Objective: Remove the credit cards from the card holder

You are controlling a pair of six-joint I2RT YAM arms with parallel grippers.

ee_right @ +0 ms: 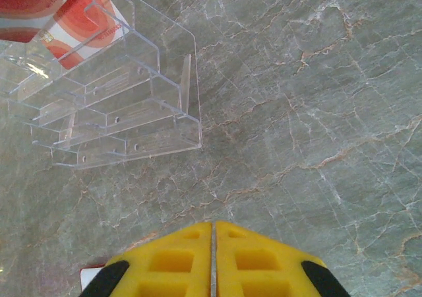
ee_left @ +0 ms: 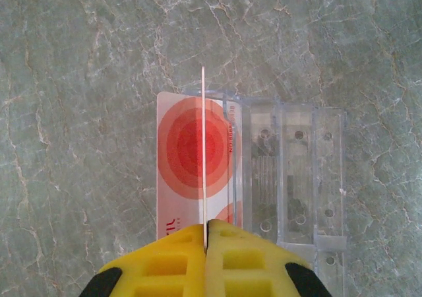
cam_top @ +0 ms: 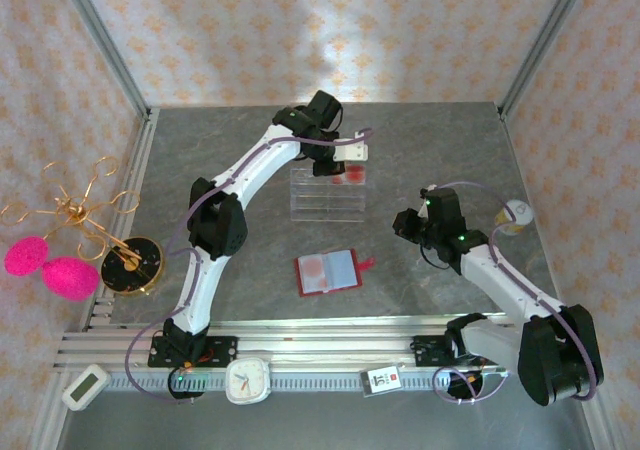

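The grey marbled table (cam_top: 440,150) carries everything. The left arm (cam_top: 225,220) reaches far across it toward the back, while the right arm (cam_top: 510,280) bends in over the right side.

The clear acrylic stepped rack (cam_top: 322,195) stands near the middle of the table, at the far end of the left arm's reach. The card holder (cam_top: 327,271) lies nearer the arm bases, apart from the rack. It is open flat, its red snap tab (cam_top: 366,263) pointing right. Its left sleeve shows a pale card (cam_top: 315,271) with a red round mark, and its right sleeve shows blue.

A red-ringed card (ee_left: 181,152) sits at the far step of the rack, touching the clear plastic. The top view shows it as a red patch at the rack's far right corner.

The left gripper (ee_left: 206,228) hangs directly above that card. Its yellow fingers (ee_left: 165,264) are pressed onto a thin card (ee_left: 204,145), seen edge-on as a pale line.

The right gripper (ee_right: 213,226) hovers over bare table near the rack. Its yellow fingers (ee_right: 260,261) are pressed together with nothing between them.
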